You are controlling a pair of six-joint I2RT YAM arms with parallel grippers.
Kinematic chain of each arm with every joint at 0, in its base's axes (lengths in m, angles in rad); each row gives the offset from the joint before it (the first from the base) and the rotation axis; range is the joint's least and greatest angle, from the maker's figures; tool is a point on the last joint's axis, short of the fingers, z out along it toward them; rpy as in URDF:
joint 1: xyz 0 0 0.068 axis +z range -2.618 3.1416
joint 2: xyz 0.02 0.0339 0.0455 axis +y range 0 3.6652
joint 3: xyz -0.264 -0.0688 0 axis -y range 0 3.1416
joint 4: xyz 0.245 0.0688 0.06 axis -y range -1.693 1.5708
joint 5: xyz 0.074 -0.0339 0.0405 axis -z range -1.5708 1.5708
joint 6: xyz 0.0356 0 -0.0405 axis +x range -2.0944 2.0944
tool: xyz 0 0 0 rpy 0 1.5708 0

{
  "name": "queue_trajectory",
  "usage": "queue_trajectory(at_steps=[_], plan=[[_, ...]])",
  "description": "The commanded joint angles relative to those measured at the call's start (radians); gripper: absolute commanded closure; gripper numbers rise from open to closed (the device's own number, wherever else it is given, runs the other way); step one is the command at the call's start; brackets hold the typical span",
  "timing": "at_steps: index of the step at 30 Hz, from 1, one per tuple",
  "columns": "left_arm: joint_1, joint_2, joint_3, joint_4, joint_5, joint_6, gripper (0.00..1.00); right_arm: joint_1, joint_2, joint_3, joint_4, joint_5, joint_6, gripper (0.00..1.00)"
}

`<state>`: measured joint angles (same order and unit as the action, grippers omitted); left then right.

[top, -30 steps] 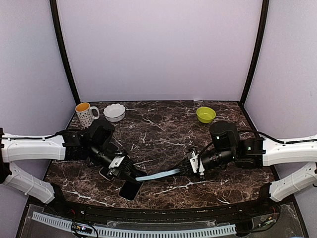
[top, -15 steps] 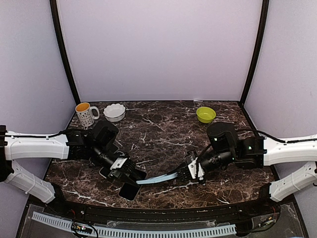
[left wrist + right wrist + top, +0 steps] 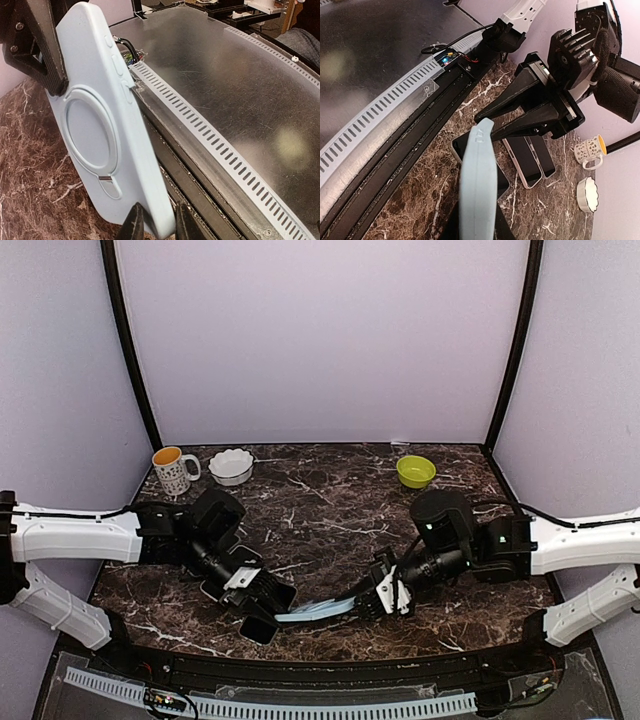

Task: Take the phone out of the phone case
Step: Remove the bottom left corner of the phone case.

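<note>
Left claw (image 3: 282, 604) and right claw (image 3: 364, 600) each pinched nearly closed on opposite ends of the light-blue phone case (image 3: 312, 611); dark phone (image 3: 258, 628) flat on the table (image 3: 330, 510) beneath.

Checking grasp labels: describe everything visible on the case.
The case is pale blue, matte and rubbery-looking, with a raised ring on its back and button bumps along one edge. It hangs clear of the table, edge up and slightly bowed. The left gripper pinches one end, the right gripper the other.
</note>
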<state>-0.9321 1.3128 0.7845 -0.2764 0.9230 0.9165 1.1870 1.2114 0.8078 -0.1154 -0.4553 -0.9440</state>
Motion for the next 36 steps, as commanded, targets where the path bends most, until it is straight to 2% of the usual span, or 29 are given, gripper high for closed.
queue_trajectory(at_steps=[1,16,20,25,30,34,36], plan=[[-0.043,0.019,0.027,-0.067,0.063,0.034,0.79,0.027,0.01,0.07,0.155,0.007,-0.073,1.0],[-0.061,0.016,0.024,-0.076,0.033,0.045,0.79,0.066,0.055,0.083,0.178,0.035,-0.088,1.0],[-0.06,-0.01,0.018,-0.055,-0.016,0.043,0.76,0.065,0.049,0.062,0.215,0.066,-0.056,1.0],[-0.06,-0.083,-0.042,0.054,-0.182,0.018,0.57,0.065,0.025,0.015,0.264,0.13,0.004,1.0],[-0.059,-0.21,-0.124,0.203,-0.472,0.029,0.52,0.06,-0.023,-0.068,0.316,0.223,0.076,1.0],[-0.015,-0.316,-0.187,0.288,-0.567,0.07,0.46,0.033,-0.043,-0.129,0.404,0.381,0.196,1.0],[0.017,-0.358,-0.201,0.327,-0.568,0.047,0.51,0.009,-0.042,-0.126,0.417,0.441,0.268,1.0]])
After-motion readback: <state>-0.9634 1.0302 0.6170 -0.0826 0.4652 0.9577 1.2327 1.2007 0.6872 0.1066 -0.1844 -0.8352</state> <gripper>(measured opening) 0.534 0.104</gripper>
